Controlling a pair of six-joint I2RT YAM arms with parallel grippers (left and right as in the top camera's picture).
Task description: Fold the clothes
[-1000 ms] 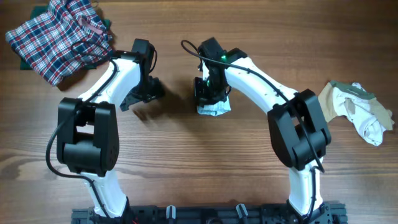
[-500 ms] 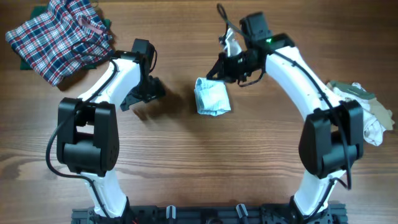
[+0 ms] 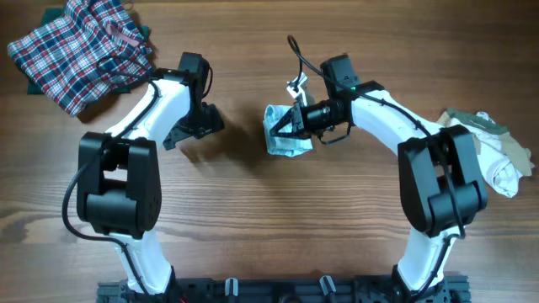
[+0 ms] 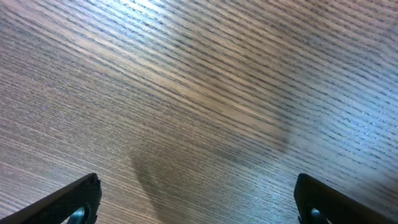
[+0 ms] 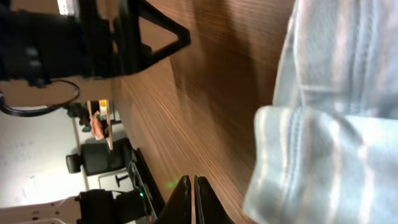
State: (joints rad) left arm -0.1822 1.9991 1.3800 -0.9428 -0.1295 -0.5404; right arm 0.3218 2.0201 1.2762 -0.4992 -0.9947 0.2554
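Note:
The pale blue-white striped garment (image 3: 288,136) lies folded in a small bundle at the table's middle. My right gripper (image 3: 278,129) lies sideways over its top edge, pointing left. In the right wrist view its fingers (image 5: 193,200) are shut together with nothing between them, and the striped cloth (image 5: 336,124) fills the right side. My left gripper (image 3: 195,128) hovers over bare wood, left of the bundle. In the left wrist view its fingers (image 4: 199,202) are wide open and empty.
A red-white-blue plaid garment (image 3: 80,50) lies on a dark green cloth (image 3: 34,84) at the far left corner. Beige and white garments (image 3: 488,151) lie in a heap at the right edge. The table is brown wood (image 3: 269,219).
My right gripper left the bundle, rose toward the back right, then came back down sideways onto the bundle's top edge. The left arm has not moved.

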